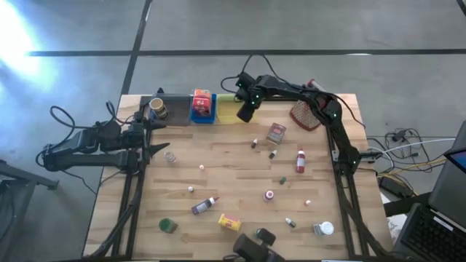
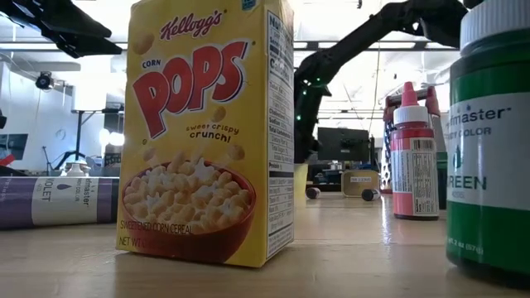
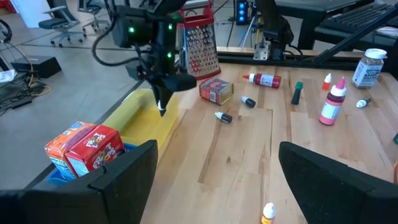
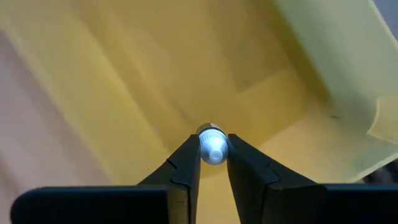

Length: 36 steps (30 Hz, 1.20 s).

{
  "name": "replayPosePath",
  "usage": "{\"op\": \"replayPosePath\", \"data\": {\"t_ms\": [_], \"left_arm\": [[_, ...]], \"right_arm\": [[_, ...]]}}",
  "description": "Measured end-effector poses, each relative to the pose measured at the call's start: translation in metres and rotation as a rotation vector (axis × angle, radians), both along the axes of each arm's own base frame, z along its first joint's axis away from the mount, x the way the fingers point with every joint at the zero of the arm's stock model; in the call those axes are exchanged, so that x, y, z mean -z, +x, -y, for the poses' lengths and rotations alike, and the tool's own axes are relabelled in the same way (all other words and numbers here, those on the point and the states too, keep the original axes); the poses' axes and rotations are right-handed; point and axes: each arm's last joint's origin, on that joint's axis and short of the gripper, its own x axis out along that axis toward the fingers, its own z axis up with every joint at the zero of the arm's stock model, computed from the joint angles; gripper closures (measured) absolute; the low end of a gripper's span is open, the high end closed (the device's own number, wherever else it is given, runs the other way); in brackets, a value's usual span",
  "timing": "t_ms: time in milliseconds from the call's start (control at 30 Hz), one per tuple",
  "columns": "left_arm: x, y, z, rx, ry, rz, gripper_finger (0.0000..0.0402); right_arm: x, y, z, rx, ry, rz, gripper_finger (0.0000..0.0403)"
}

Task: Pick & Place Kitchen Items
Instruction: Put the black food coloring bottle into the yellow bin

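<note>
Right gripper: fingers pinch a small white-capped bottle above the yellow tray | Left gripper: fingers spread wide, holding nothing, at the surface's left edge.

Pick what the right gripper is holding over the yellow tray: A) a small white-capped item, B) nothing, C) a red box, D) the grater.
A: in the right wrist view the right gripper is shut on a small white-capped item, with the yellow tray behind it.
</note>
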Motion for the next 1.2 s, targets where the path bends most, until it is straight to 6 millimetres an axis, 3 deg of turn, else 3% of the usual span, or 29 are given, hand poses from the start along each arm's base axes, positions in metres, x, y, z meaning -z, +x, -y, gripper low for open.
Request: {"op": "replayPosePath", "data": {"t_ms": [1200], "left_arm": [[0.0003, -0.0002, 0.0000, 0.000, 0.000, -0.003, 0.0062]], "right_arm": [[-0.0024, -0.0009, -0.0009, -0.014, -0.003, 0.043, 0.0329]]}}
